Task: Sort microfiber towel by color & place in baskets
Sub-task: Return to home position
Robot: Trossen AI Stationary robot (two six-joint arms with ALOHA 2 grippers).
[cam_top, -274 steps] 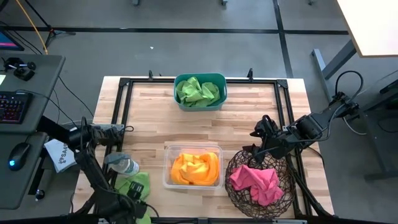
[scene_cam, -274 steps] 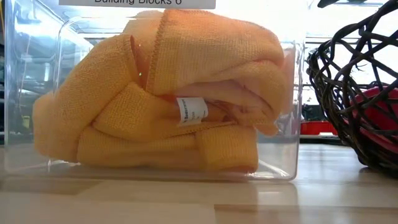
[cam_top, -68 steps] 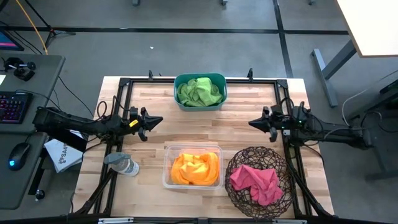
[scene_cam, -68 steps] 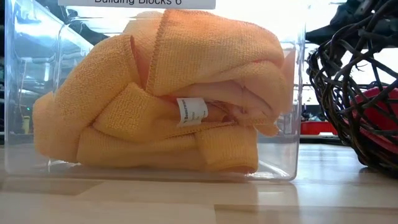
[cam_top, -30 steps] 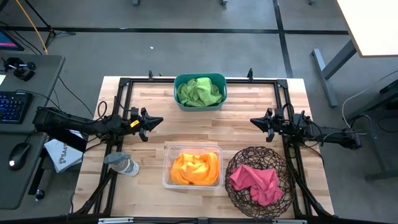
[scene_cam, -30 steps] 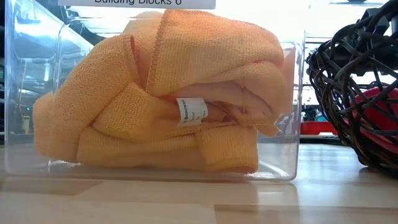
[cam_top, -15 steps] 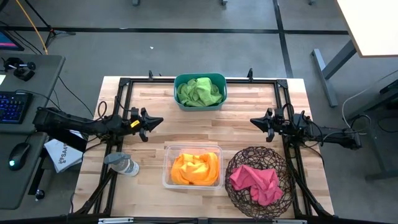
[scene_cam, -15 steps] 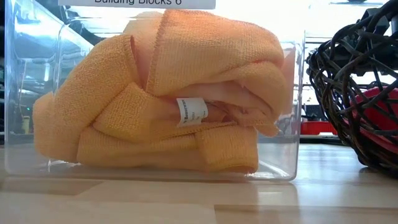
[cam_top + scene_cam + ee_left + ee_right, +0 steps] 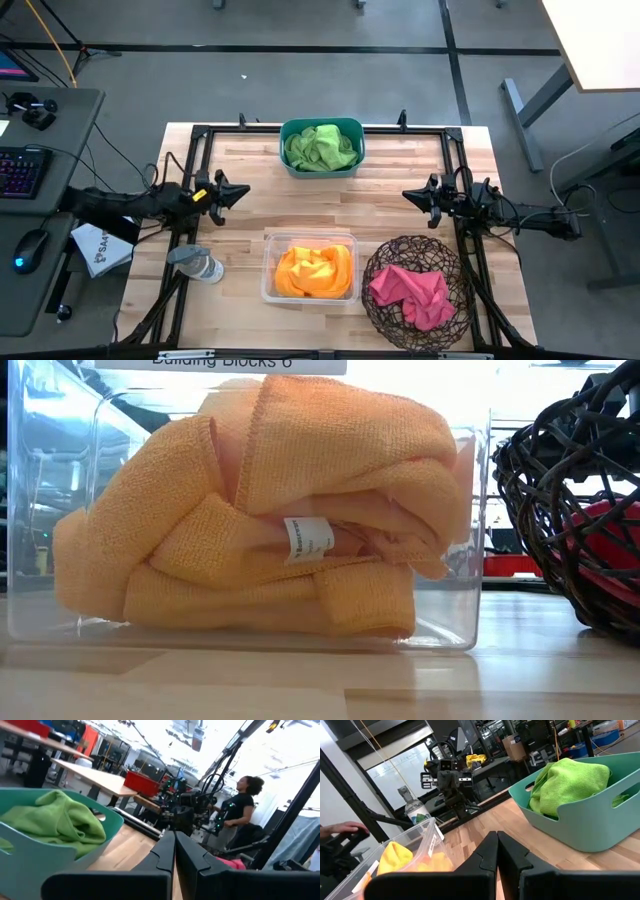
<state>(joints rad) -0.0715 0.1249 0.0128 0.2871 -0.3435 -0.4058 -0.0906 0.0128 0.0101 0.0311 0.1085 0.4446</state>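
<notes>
The left gripper (image 9: 174, 838) has its two dark fingers pressed flat against each other, with no gap between them and nothing held. It hangs well above the wooden table (image 9: 125, 852). Just beside it stands the teal tub (image 9: 55, 852), and a crumpled lime green towel (image 9: 55, 820) lies heaped inside, rising above the rim. Straight ahead across the table, the right arm (image 9: 186, 816) faces this way. A small patch of hot pink towel (image 9: 231, 864) shows past the fingers; what holds it cannot be made out. In the room beyond, a red bin (image 9: 144, 782) sits near a long workbench (image 9: 92, 776), and a person (image 9: 239, 805) in a dark top stands behind the right arm.
</notes>
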